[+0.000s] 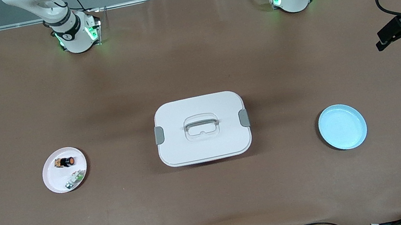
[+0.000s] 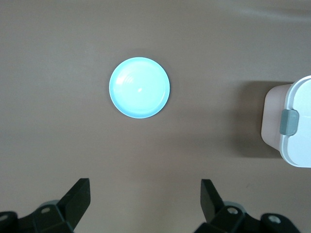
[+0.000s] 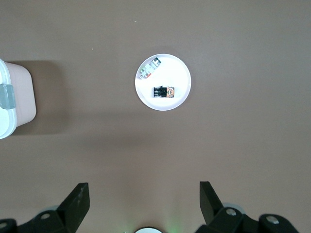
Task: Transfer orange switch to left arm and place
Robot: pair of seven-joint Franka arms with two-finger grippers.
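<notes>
The box (image 1: 202, 128), a white rounded-rectangular container of smooth plastic with a grey top handle and grey side clips, sits lidded at the middle of the table (image 1: 216, 200), whose matte brown cover is faintly rippled at the edge nearest the front camera. Toward the right arm's end from the box lies a round, shallow pink plate (image 1: 54, 183), well apart from it. On that plate rests the orange switch (image 1: 65, 162), a tiny black cylinder lying on its side with an orange cap at one end and an orange-tan block at the other; just beside it on the same plate, nearer the front camera than the switch, lies a small green-and-white part (image 1: 75, 179), its shape too small to make out. Toward the left arm's end from the box lies a glossy blue plate (image 1: 342, 126), round with a raised rim. The right gripper (image 3: 144, 201) hangs high over the table with its black fingers spread wide and nothing between them. The left gripper (image 2: 145, 199) likewise hangs released and empty, high above the table.
</notes>
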